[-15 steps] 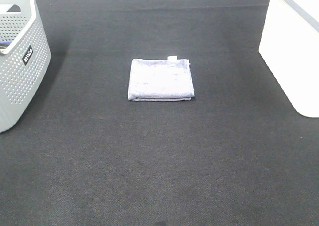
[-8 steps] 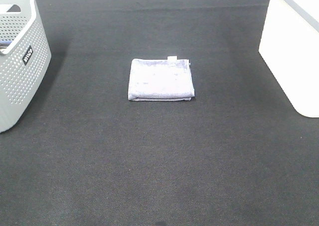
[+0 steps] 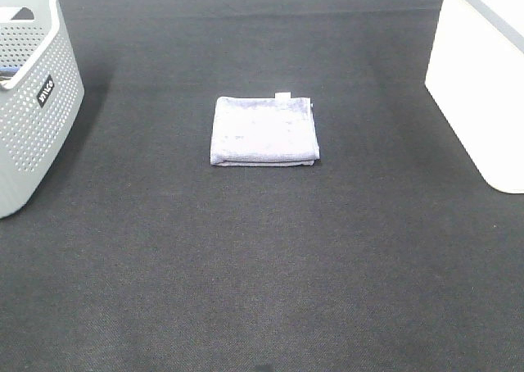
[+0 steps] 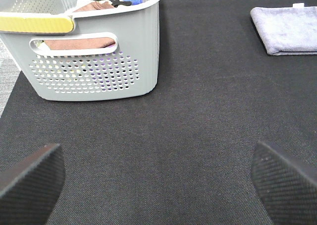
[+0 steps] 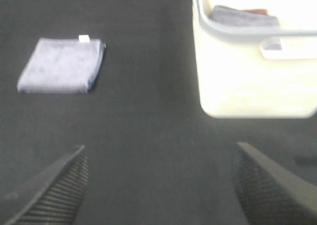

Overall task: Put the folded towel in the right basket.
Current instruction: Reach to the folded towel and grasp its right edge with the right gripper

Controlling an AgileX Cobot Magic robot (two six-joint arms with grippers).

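The towel [image 3: 264, 131] is lying flat on the surface [image 3: 262, 274], well apart from the right basket [image 3: 479, 85]. Right gripper [image 5: 161, 185] and left gripper [image 4: 158, 180] are hanging released, holding nothing. Pickup isn't starting yet; next, the right gripper is needing to straddle the towel's edge.

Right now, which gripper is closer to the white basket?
Right. The right gripper has the white basket just ahead, jaws open. The left gripper faces the grey perforated basket at the opposite side of the mat; the white one is outside its view.
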